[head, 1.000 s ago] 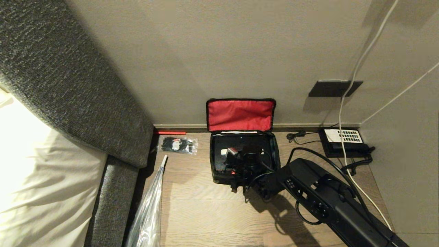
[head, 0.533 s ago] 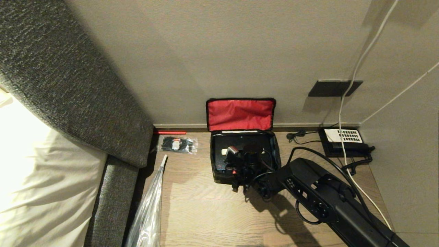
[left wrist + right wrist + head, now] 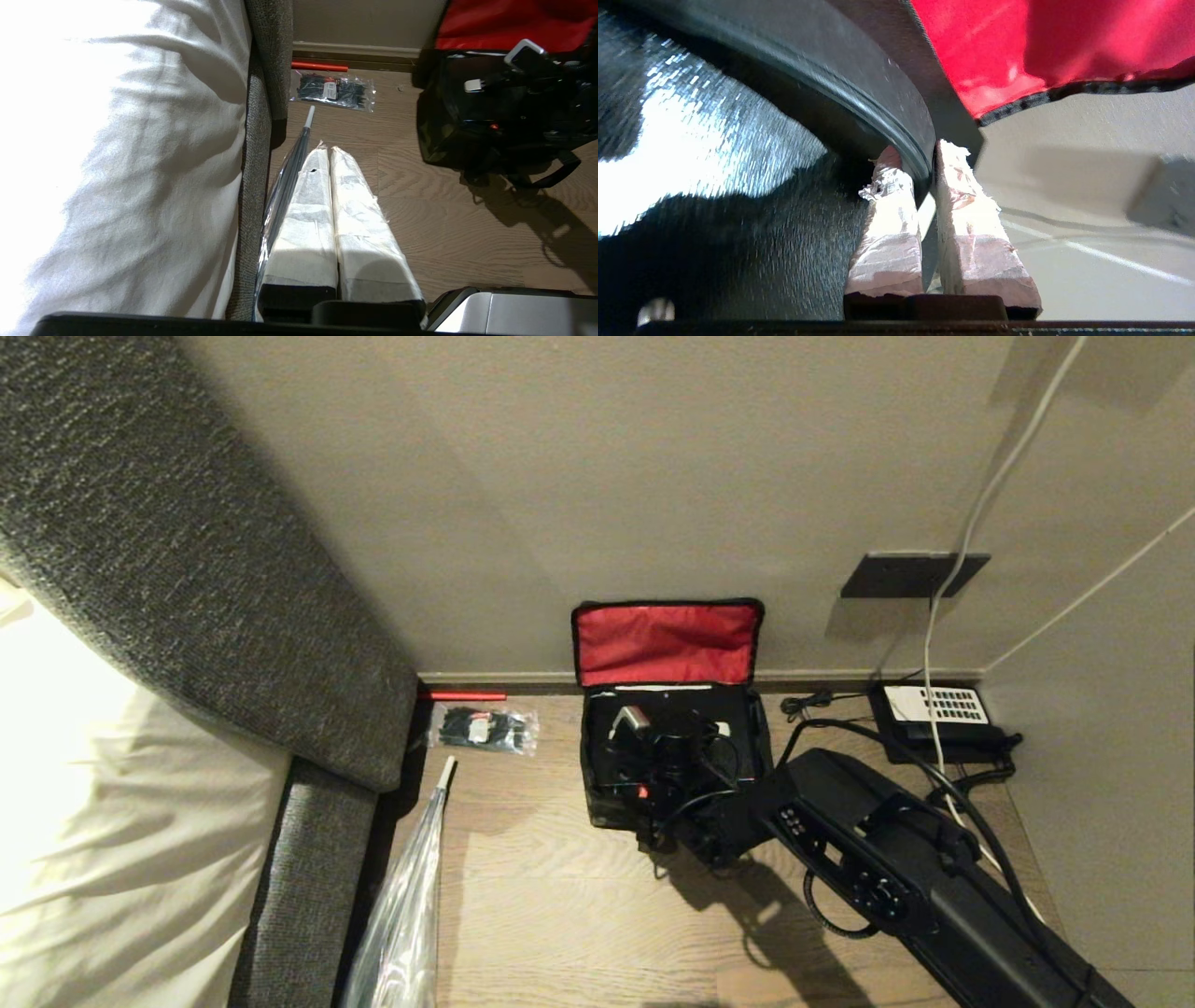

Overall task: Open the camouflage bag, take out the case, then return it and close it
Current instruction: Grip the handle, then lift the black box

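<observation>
Case edge pinched by right pincer — grip clear only in wrist view; left pincer closed.

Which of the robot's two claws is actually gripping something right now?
The right gripper, pinched on the black case's edge inside the open camouflage bag. The left gripper is shut on nothing, hanging above the floor beside the bed.

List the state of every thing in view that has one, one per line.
Camouflage bag: open, red-lined lid upright against the wall.
Case: in the open bag, its rim pinched by the right tool.
Right tool: shut on the case's rim.
Left tool: shut, empty, above the floor.
Telephone: handset on its cradle.
Packet: flat on the floor.
</observation>
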### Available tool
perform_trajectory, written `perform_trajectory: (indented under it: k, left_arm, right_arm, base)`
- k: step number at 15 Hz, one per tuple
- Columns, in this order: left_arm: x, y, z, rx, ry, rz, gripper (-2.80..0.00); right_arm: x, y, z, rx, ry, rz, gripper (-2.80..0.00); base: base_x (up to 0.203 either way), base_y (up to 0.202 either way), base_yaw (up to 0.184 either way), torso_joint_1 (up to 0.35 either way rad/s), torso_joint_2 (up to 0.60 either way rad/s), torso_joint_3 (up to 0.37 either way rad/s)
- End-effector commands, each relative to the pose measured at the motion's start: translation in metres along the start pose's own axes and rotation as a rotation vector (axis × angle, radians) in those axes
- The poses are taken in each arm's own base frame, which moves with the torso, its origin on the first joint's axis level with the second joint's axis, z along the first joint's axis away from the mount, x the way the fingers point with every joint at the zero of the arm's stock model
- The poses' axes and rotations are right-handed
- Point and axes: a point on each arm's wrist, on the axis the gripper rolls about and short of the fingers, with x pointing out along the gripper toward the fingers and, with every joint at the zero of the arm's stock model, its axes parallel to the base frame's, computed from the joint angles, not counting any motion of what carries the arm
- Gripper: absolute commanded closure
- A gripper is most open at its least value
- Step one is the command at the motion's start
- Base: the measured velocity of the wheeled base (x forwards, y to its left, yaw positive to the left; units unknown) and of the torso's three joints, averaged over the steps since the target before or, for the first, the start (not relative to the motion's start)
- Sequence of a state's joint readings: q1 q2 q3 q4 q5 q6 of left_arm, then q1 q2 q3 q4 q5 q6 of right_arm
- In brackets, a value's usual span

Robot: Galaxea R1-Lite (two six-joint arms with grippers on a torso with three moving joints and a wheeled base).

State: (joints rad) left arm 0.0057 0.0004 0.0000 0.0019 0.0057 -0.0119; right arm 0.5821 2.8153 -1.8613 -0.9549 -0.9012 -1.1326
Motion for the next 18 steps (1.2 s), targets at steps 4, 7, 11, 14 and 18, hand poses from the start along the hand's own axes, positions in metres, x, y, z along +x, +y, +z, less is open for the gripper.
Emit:
perform_trajectory:
  k: [4,7,11,14,18]
  left_arm:
    - [0.000,0.000,-0.001,0.000,0.001,0.001,0.00]
    - [0.000,0.000,-0.001,0.000,0.000,0.001,0.00]
    - [0.000,0.000,-0.001,0.000,0.001,0.001,0.00]
    - [0.000,0.000,-0.001,0.000,0.001,0.001,0.00]
    - [0.000,0.000,-0.001,0.000,0.001,0.001,0.00]
  right_arm:
    - [-0.039,-0.095,0.023,0.028,-0.014,-0.007,0.00]
    - [-0.056,-0.100,0.034,0.042,-0.017,-0.006,0.00]
    - [-0.063,-0.103,0.038,0.044,-0.030,0.001,0.00]
    - [-0.064,-0.098,0.037,0.052,-0.028,0.013,0.00]
    - [-0.063,-0.083,0.032,0.053,-0.018,0.032,0.00]
  base:
    - [0.000,0.000,0.000,0.000,0.00,0.000]
    - [0.000,0.000,0.000,0.000,0.00,0.000]
    - [0.000,0.000,0.000,0.000,0.00,0.000]
    - [0.000,0.000,0.000,0.002,-0.01,0.008]
    - [0.000,0.000,0.000,0.000,0.00,0.000]
